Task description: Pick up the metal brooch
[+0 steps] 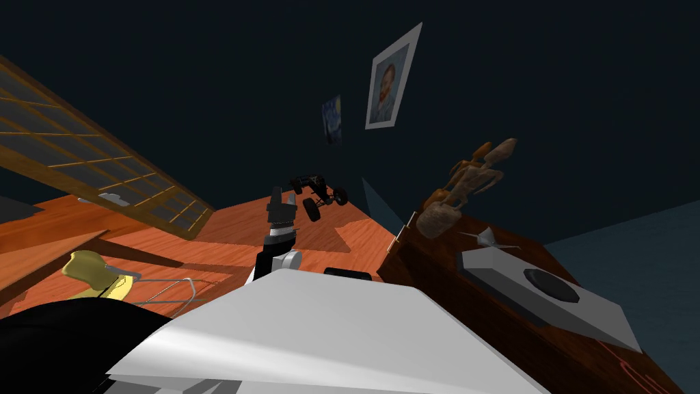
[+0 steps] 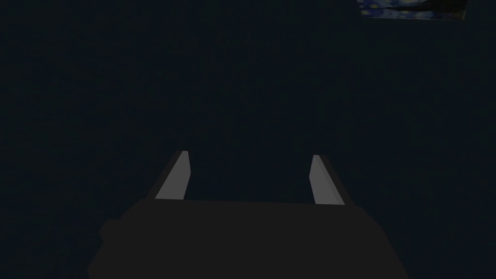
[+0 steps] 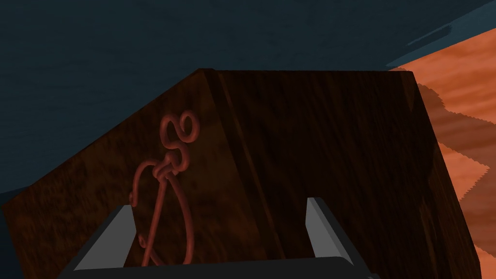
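Wood top, lower left: brooch lay flat; our right gripper gaped empty, aimed at it for grasping.

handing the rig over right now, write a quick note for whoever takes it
Left gripper: open, empty, raised in front of the chest.
Right gripper: open, empty, low over the dark wooden cabinet, at the edge of its top.
Brooch: reddish wire loops lying flat on the cabinet top, close beside one of the right fingers, off centre in the gap and not gripped.
Done: the right hand is at the brooch.
Left to do: centre the fingers on it, lower, close, lift.
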{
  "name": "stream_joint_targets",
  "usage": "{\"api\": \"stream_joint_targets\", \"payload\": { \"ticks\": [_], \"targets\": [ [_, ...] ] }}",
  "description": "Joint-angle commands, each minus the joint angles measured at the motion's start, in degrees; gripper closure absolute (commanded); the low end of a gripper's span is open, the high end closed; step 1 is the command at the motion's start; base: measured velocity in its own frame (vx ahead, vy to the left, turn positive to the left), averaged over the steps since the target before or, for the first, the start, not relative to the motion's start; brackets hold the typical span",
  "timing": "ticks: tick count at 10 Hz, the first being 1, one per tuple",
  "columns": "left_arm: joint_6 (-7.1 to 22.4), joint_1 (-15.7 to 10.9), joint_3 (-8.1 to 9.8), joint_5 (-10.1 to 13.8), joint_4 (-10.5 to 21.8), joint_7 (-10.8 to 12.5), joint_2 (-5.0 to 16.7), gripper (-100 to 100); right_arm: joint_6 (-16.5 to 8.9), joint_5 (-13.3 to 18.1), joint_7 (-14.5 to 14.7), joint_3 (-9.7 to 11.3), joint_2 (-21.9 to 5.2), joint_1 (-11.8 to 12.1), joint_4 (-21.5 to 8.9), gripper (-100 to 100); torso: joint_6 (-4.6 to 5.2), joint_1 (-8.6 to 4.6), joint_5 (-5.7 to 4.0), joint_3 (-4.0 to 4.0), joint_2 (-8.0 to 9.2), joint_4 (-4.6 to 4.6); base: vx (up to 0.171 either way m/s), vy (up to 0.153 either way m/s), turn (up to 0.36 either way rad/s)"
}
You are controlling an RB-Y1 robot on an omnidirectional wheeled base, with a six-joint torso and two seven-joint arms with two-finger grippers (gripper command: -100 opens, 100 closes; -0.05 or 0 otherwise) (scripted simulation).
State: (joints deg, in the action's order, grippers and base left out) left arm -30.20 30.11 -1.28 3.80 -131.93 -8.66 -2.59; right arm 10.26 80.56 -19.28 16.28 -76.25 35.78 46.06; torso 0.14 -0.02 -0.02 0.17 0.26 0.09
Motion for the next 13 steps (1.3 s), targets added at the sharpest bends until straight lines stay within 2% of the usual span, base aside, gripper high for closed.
{"api": "stream_joint_targets", "payload": {
  "ticks": [1, 2, 3, 5, 6, 7, 9, 10, 11, 12, 13],
  "targets": [
    [0.0, 0.0, 0.0, 0.0, 0.0, 0.0, 0.0, 0, 0.17, 0.36, -2.22, -0.15, 0.21, -0.17, -0.29, -100, 0.0, 0.0, 0.0, 0.0, 0.0, 0.0, -0.007, 0.007, -0.045],
    [0.0, 0.0, 0.0, 0.0, 0.0, 0.0, 0.0, 0, -0.29, 3.13, -4.26, 1.08, 0.1, -0.32, -0.5, -100, -0.01, 0.01, 0.0, -0.07, -0.12, -0.03, -0.08, 0.009, 0.256],
    [0.0, -0.02, -0.01, 0.0, 0.0, 0.0, 0.0, 0, -0.29, 4.83, -6.07, 1.08, 0.1, -0.32, -0.5, -100, -0.11, 0.02, 0.01, -0.02, 0.0, -0.01, -0.106, 0.002, 0.183],
    [0.0, 0.0, 0.0, 0.0, 0.0, 0.0, 0.0, 0, -0.29, 5.05, -9.29, 1.08, 0.1, -0.32, -0.5, -100, 0.01, -0.01, 0.0, 0.01, 0.02, 0.0, -0.031, 0.005, -0.024],
    [0.0, 0.0, 0.0, 0.0, 0.0, 0.0, 0.0, 0, -0.76, 7.68, -10.88, 2.32, -0.02, -0.47, -0.71, -100, -0.01, 0.0, 0.0, -0.07, -0.11, -0.03, -0.079, 0.018, 0.287],
    [0.0, -0.02, -0.01, 0.0, 0.0, 0.0, 0.0, 0, -0.76, 9.39, -12.75, 2.32, -0.02, -0.47, -0.71, -100, -0.12, 0.04, 0.01, -0.02, 0.0, -0.01, -0.104, 0.007, 0.159],
    [0.0, 0.0, 0.0, 0.0, 0.0, 0.0, 0.0, 0, -0.76, 9.73, -15.88, 2.32, -0.02, -0.47, -0.71, -100, 0.01, -0.01, 0.0, 0.02, 0.02, 0.01, -0.033, 0.005, -0.022],
    [0.0, 0.0, 0.0, 0.0, 0.0, 0.0, 0.0, 0, -0.76, 9.73, -16.36, 2.32, -0.02, -0.47, -0.71, -100, 0.0, -0.01, 0.0, -0.06, -0.11, -0.02, 0.007, 0.005, -0.002],
    [0.0, 0.01, 0.0, 0.0, 0.0, 0.0, 0.0, 0, -0.74, 9.64, -15.66, 2.28, 0.01, -0.49, -0.75, -100, -0.01, -0.01, 0.0, -0.12, -0.21, -0.05, 0.0, 0.0, 0.0],
    [0.0, 0.01, 0.0, 0.0, 0.0, 0.0, 0.0, 0, -0.74, 9.65, -15.88, 2.29, 0.01, -0.48, -0.75, 100, -0.02, -0.02, 0.0, -0.14, -0.23, -0.06, 0.0, 0.0, 0.0],
    [0.0, 0.01, 0.0, 0.0, 0.0, 0.0, 0.0, 0, -0.74, 9.65, -15.86, 2.29, 0.01, -0.48, -0.75, 100, -0.02, -0.03, 0.0, -0.14, -0.23, -0.06, 0.0, -0.006, 0.002]
  ]
}}
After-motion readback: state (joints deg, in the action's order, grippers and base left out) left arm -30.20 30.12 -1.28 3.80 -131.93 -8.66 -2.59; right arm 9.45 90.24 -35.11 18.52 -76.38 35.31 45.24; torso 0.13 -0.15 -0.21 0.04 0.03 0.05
